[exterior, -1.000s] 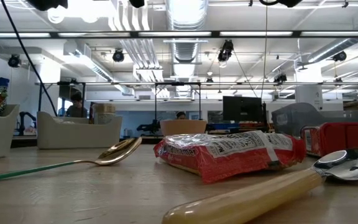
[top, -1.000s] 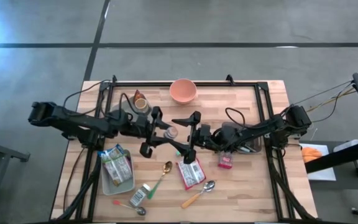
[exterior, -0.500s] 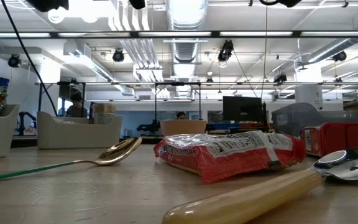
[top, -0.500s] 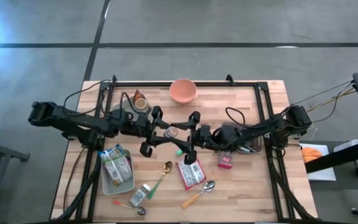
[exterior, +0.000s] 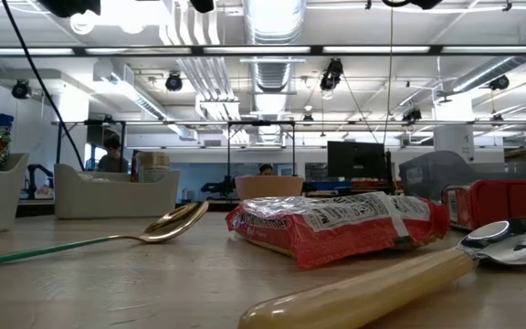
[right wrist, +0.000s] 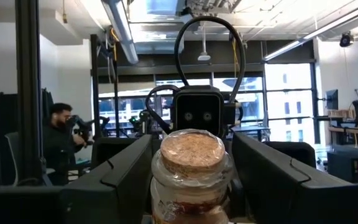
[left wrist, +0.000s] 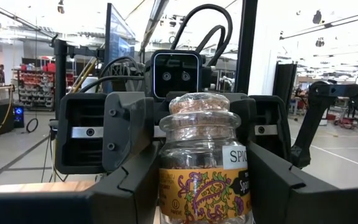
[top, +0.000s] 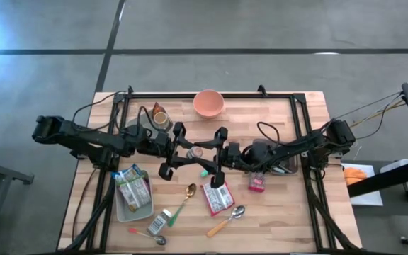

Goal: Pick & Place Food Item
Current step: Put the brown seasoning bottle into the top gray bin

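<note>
A glass spice jar point(left wrist: 207, 168) with a cork lid point(right wrist: 190, 149) and a patterned label hangs upright above the table's middle point(top: 197, 151), between my two grippers, which face each other. My left gripper point(top: 188, 150) comes from the table's left and is shut on the jar. My right gripper point(top: 206, 152) comes from the right and is part open around the same jar, not yet shut on it. The low view shows neither the jar nor the grippers. My left gripper pinches the jar's labelled body point(left wrist: 166, 186) between its two fingers point(left wrist: 135, 186), one on each side. The fingers come roughly level from the table's left. The jar stands upright, lifted clear of the table. My right gripper has its two fingers point(right wrist: 126, 177) on either side of the jar's upper part point(right wrist: 160, 186), just under the cork lid, not yet gripping it. The fingers come roughly level from the table's right, opposite the left gripper. The jar stays upright between them.
A pink bowl point(top: 208, 103) and a brown jar point(top: 160, 117) stand at the far side. A white bin of packets point(top: 133, 191) is near left. A red packet point(top: 217, 196), a gold spoon point(top: 188, 195), a yellow-handled spoon point(top: 227, 219) and a small red pack point(top: 257, 183) lie nearer.
My right gripper's fingers have closed in from wide open to about half open around the jar that my left gripper holds. Both arms have kept their places and the jar has stayed upright where it was.
</note>
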Controlling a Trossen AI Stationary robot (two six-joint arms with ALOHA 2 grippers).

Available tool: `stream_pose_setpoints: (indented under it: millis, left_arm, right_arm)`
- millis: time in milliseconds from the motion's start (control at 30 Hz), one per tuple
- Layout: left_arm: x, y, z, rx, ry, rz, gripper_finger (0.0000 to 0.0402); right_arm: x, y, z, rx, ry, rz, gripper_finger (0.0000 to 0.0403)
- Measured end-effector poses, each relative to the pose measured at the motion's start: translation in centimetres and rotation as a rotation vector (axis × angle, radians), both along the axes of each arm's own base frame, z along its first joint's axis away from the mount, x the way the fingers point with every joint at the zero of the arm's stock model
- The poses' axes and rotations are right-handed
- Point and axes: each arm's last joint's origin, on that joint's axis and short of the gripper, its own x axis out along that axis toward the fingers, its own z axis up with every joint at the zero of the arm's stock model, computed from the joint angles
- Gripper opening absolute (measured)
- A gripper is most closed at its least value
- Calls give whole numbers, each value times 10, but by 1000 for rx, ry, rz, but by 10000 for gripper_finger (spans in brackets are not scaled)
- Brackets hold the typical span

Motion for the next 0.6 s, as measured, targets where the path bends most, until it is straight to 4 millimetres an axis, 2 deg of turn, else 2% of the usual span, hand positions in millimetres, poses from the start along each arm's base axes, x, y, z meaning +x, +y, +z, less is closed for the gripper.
stream_pose_setpoints:
  millis: [600]
  left_arm:
    - [-1, -2, -1, 32, -3, -79, 181]
  right_arm:
    - [4, -8, -2, -26, 5, 168, 215]
